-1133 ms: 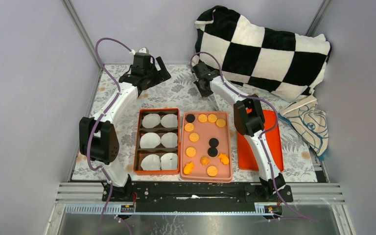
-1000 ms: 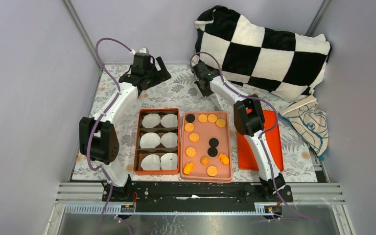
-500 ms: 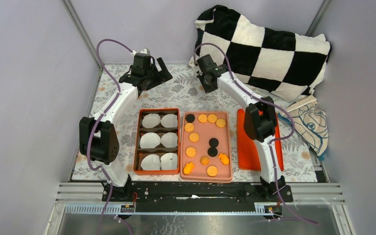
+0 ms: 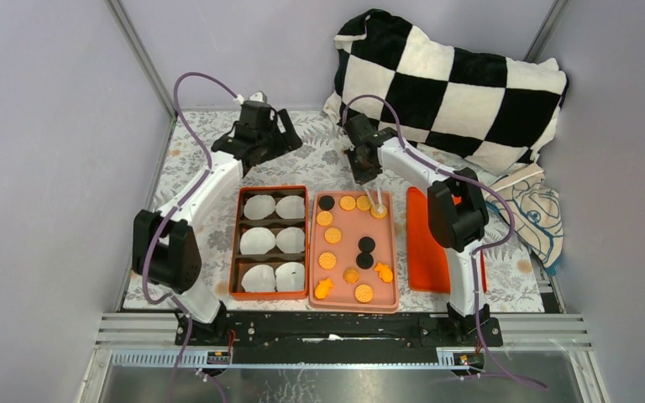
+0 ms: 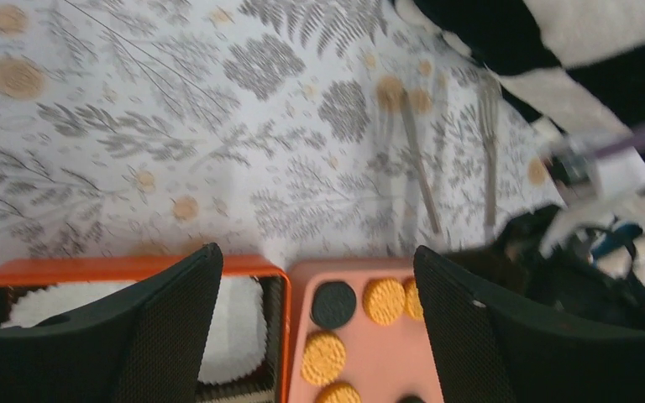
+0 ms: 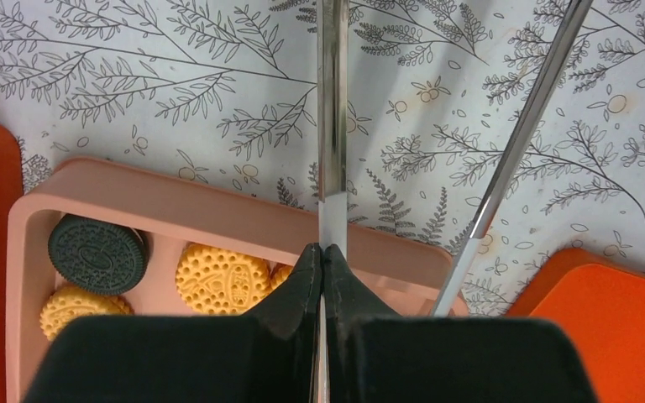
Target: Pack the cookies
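The cookies lie on a pink tray (image 4: pixel 346 231): golden discs (image 4: pixel 348 202), black discs (image 4: pixel 367 244) and orange shapes (image 4: pixel 324 289). My right gripper (image 4: pixel 364 175) is shut on one arm of metal tongs (image 4: pixel 375 197), whose joined end reaches the tray's far right corner by a golden cookie (image 4: pixel 378 211). In the right wrist view the gripper (image 6: pixel 322 249) pinches one tong arm (image 6: pixel 332 126); the other arm spreads to the right. A black cookie (image 6: pixel 97 253) and a golden one (image 6: pixel 222 278) show below. My left gripper (image 4: pixel 284 133) is open and empty above the trays' far edge (image 5: pixel 317 252).
An orange box (image 4: pixel 272 189) with white paper cups (image 4: pixel 259 241) stands left of the pink tray. An orange lid (image 4: pixel 424 248) lies to the right. A checkered pillow (image 4: pixel 453 84) and a printed cloth (image 4: pixel 533 210) fill the back right. Walls enclose the floral mat.
My right arm swung the tongs from the far mat down to the pink tray's far right corner. My left gripper shifted slightly right and nearer.
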### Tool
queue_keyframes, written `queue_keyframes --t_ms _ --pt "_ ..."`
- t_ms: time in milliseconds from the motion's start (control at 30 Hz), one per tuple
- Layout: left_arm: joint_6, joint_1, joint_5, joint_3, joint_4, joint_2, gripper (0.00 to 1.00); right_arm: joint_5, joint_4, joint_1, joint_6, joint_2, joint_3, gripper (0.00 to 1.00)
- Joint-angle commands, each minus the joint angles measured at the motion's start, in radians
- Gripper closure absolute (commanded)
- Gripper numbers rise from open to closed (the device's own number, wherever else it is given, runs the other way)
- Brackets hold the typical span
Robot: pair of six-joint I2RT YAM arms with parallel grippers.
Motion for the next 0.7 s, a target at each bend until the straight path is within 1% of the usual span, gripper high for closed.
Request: queue_keyframes --t_ms 0,33,67,100,167,233,300,433,533,633,667 --pt "-0.008 -0.07 -0.087 -0.073 -0.022 -0.094 0.13 -0.01 0.037 -0.001 0.034 0.017 0.028 1.0" --pt "-0.012 -0.079 -0.088 -0.095 -0.02 -0.108 0.14 -0.01 0.036 -0.001 0.041 0.018 0.03 1.0" --pt "-0.012 -0.089 -0.094 -0.12 -0.018 -0.123 0.16 -0.01 0.035 -0.002 0.044 0.016 0.03 0.88" --pt "-0.01 -0.103 -0.101 -0.148 -0.01 -0.138 0.18 -0.01 0.035 -0.002 0.048 0.008 0.028 0.74" --pt "-0.005 -0.131 -0.12 -0.208 0.005 -0.172 0.24 -0.009 0.048 -0.002 0.052 -0.019 0.012 0.61" --pt "-0.013 -0.146 -0.146 -0.264 0.015 -0.203 0.26 -0.008 0.066 -0.001 0.055 -0.045 -0.008 0.47" --pt "-0.021 -0.151 -0.162 -0.308 0.02 -0.234 0.26 -0.011 0.066 -0.002 0.055 -0.063 -0.016 0.39" --pt "-0.012 -0.159 -0.184 -0.357 0.019 -0.281 0.27 -0.016 0.073 -0.002 0.059 -0.083 -0.034 0.38" --pt "-0.009 -0.163 -0.187 -0.373 0.02 -0.295 0.27 0.028 0.032 -0.002 0.062 -0.07 -0.021 0.39" --pt "-0.009 -0.169 -0.185 -0.385 0.021 -0.304 0.27 0.087 0.092 -0.003 0.068 -0.133 -0.078 0.39" --pt "-0.008 -0.17 -0.184 -0.388 0.023 -0.304 0.27 0.093 0.116 -0.002 0.064 -0.155 -0.097 0.35"
